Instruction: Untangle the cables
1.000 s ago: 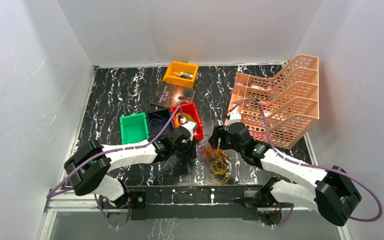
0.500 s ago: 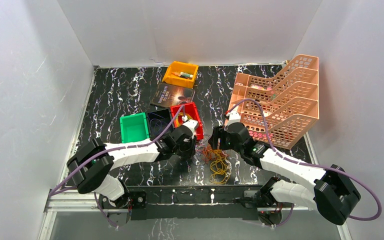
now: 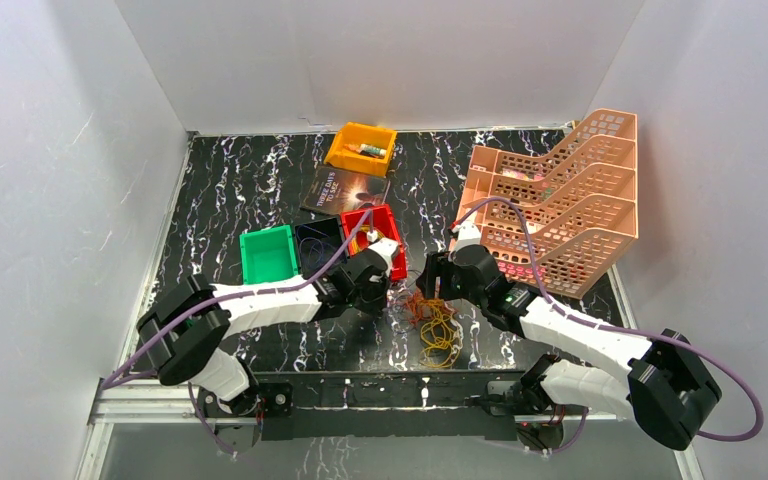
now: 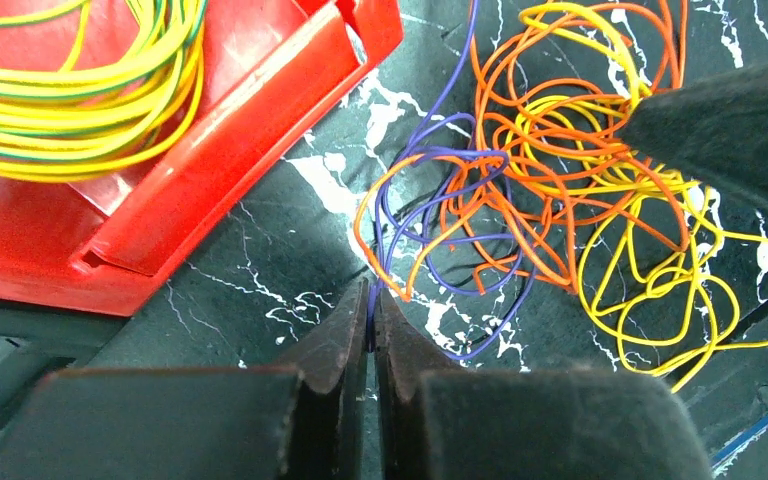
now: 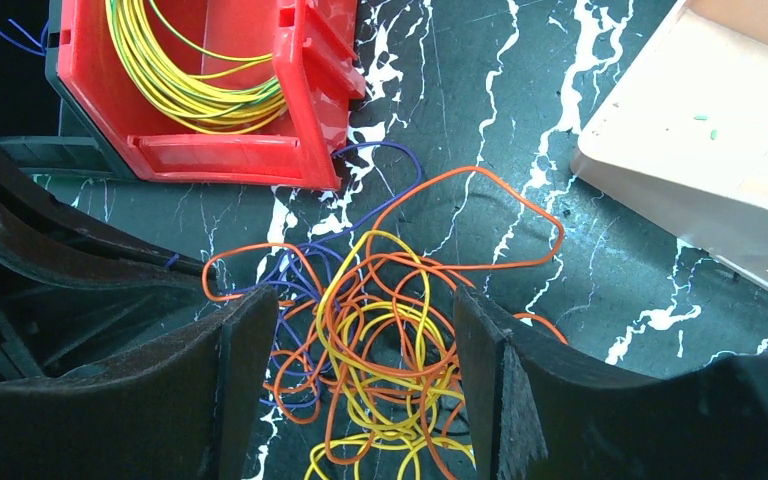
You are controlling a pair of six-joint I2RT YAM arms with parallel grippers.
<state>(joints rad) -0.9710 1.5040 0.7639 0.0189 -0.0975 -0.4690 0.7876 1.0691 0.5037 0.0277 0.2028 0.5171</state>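
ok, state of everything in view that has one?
cables: one tangled heap beside the red bin.
left gripper: shut on purple cable at the heap's edge.
right gripper: open, over the heap.
red bin: upright, holds a yellow-green wire coil.
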